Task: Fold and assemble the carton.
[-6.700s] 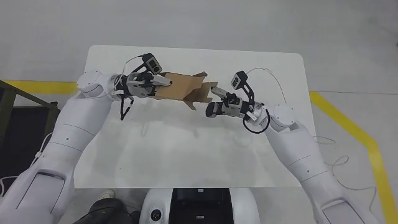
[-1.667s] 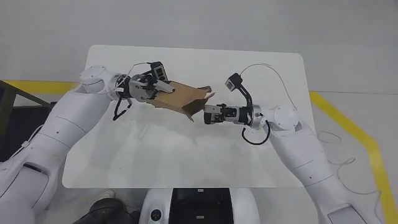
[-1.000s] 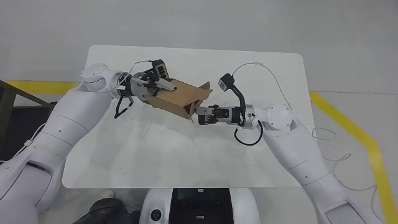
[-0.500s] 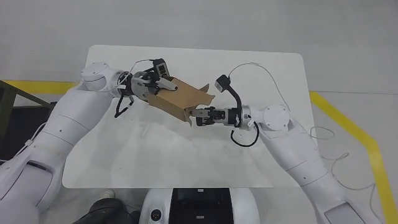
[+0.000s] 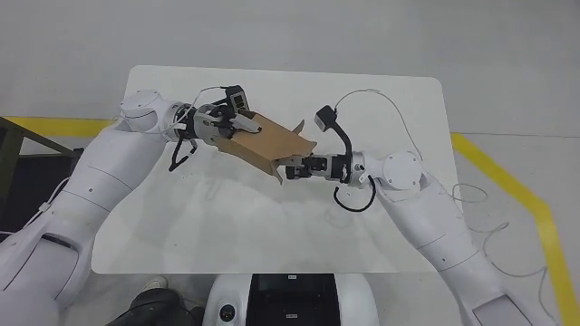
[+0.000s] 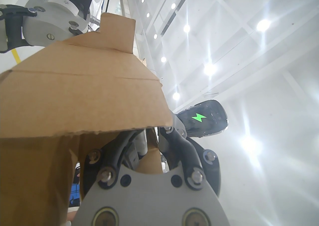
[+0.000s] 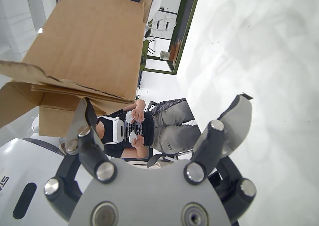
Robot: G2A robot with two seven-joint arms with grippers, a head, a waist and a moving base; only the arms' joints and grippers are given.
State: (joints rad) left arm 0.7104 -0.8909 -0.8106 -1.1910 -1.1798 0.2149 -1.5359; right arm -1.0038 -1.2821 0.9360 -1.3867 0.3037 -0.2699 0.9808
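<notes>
Carton (image 5: 267,142): brown corrugated board, partly formed, held tilted above the white desk (image 5: 399,100) between both arms. Left hand (image 5: 237,125): pinching one wall at the carton end nearer that arm. Right hand (image 5: 294,168): fingers spread at the opposite, open end, one fingertip (image 7: 81,110) against the loose flaps.

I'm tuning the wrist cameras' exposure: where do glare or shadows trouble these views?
Left wrist view: ceiling lamps flare into starbursts and haze beside the carton. Right wrist view: the white table is bright, with soft grey shadows on it. Top view: even light, only faint shadows on the table near the carton.
</notes>
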